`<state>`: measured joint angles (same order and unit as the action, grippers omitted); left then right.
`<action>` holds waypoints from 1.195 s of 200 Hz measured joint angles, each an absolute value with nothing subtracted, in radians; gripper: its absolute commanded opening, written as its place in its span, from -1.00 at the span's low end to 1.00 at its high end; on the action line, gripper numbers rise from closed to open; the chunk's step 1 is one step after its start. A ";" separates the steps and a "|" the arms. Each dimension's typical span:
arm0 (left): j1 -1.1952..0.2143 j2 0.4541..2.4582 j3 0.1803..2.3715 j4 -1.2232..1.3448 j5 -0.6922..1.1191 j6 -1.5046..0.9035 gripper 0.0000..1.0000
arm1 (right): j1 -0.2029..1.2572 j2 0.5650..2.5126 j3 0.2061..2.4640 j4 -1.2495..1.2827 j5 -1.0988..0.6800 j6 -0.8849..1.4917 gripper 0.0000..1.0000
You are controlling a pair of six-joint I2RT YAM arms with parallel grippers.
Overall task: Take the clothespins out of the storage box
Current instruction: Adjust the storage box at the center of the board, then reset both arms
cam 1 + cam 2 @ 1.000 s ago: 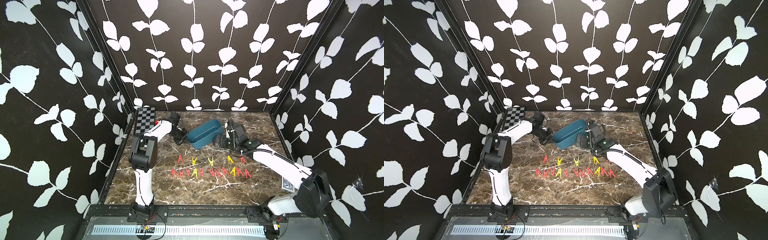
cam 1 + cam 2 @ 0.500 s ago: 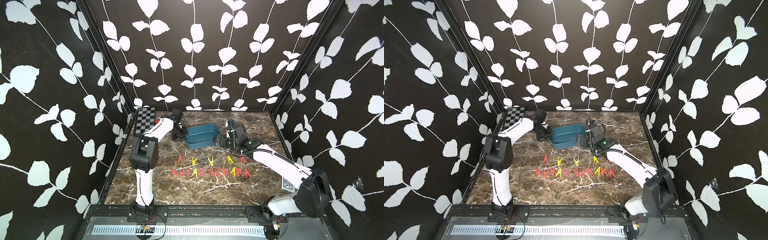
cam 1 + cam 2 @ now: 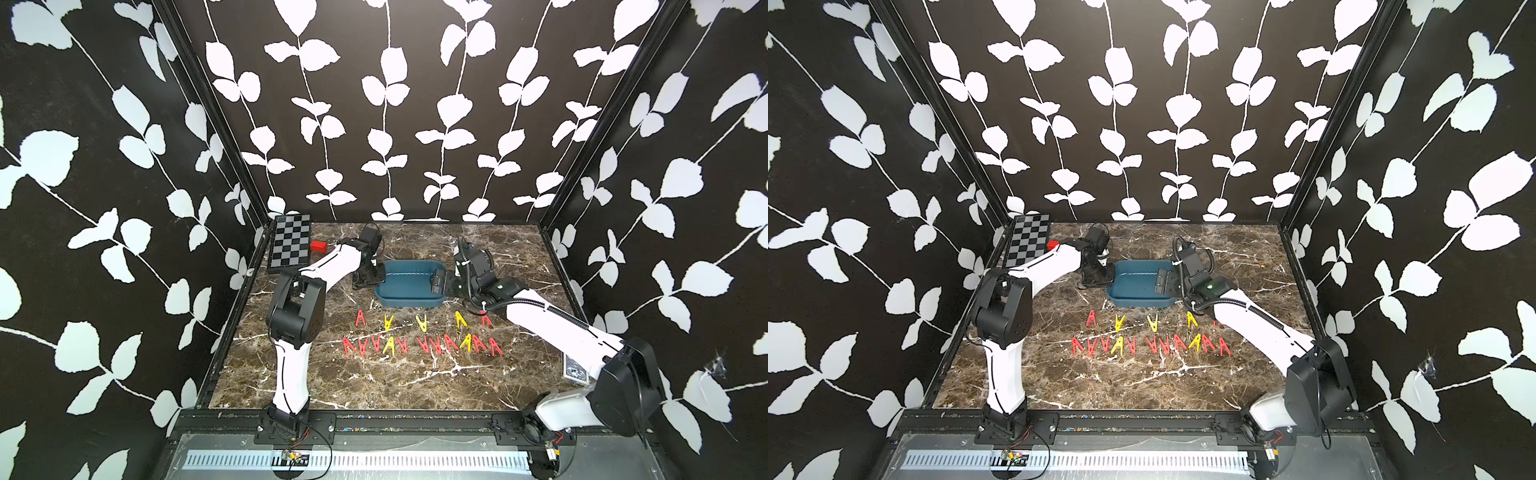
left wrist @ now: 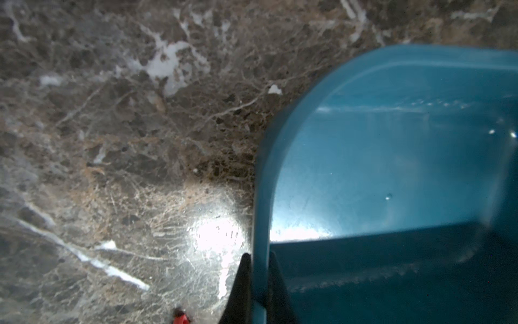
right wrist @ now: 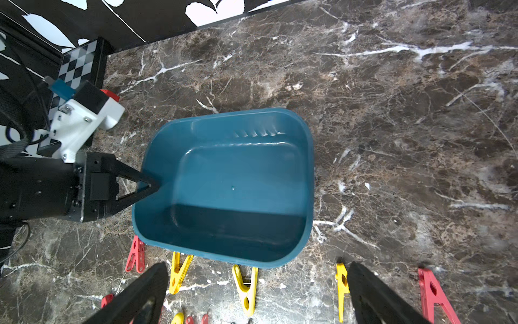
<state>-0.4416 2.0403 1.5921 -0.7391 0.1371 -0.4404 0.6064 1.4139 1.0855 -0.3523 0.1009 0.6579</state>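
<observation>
On the marble tabletop (image 3: 374, 382) the empty storage box (image 3: 409, 282) is set flat, one end rim clamped by the left gripper (image 4: 258, 256). The right gripper (image 5: 253, 269) is spread wide at the opposite end. The clothespins (image 3: 422, 323) are laid in two rows alongside

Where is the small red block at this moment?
In a top view, the red block lies on the table near its far left corner, right beside the checkerboard and just behind the left arm.
</observation>
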 measured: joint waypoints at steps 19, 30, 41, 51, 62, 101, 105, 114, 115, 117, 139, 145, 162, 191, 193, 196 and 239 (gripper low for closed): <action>-0.442 2.040 1.581 -0.733 0.133 -0.437 -0.35 | 0.606 1.409 1.081 -0.353 0.108 0.658 0.98; -0.442 2.040 1.581 -0.735 0.130 -0.433 -0.21 | 0.606 1.404 1.077 -0.350 0.116 0.658 0.98; -0.442 2.037 1.581 -0.734 0.128 -0.428 -0.01 | 0.606 1.393 1.068 -0.348 0.125 0.658 0.98; -0.442 2.030 1.581 -0.735 0.125 -0.432 0.23 | 0.604 1.378 1.055 -0.348 0.136 0.658 0.98; -0.442 2.018 1.585 -0.738 0.120 -0.421 0.49 | 0.599 1.362 1.043 -0.349 0.154 0.658 0.98; -0.432 1.906 1.610 -0.749 0.091 -0.421 0.94 | 0.569 1.298 1.003 -0.348 0.273 0.627 0.98; -0.430 1.888 1.610 -0.749 0.086 -0.421 0.95 | 0.566 1.288 0.997 -0.348 0.291 0.621 0.98; -0.423 1.844 1.610 -0.750 0.075 -0.422 0.97 | 0.559 1.264 0.981 -0.348 0.334 0.608 0.98; -0.423 1.841 1.610 -0.749 0.074 -0.422 0.97 | 0.558 1.260 0.978 -0.348 0.342 0.607 0.98; -0.421 1.831 1.609 -0.749 0.070 -0.422 0.97 | 0.556 1.254 0.974 -0.348 0.351 0.604 0.98; -0.383 1.711 1.570 -0.719 0.026 -0.422 0.98 | 0.533 1.199 0.938 -0.343 0.466 0.562 0.99; -0.367 1.673 1.543 -0.704 0.008 -0.421 0.98 | 0.527 1.185 0.926 -0.334 0.500 0.542 0.99; -0.313 1.576 1.450 -0.669 -0.051 -0.418 0.98 | 0.505 1.150 0.875 -0.282 0.593 0.473 0.99; -0.233 1.496 1.280 -0.605 -0.163 -0.393 0.98 | 0.445 1.131 0.788 -0.191 0.683 0.361 0.99; -0.229 1.494 1.269 -0.601 -0.174 -0.391 0.98 | 0.442 1.132 0.785 -0.187 0.686 0.356 0.99; -0.222 1.491 1.253 -0.595 -0.184 -0.387 0.98 | 0.434 1.133 0.776 -0.176 0.694 0.343 0.99; -0.174 1.414 0.942 -0.363 -0.373 -0.301 0.98 | 0.343 1.193 0.657 0.031 0.748 0.165 0.99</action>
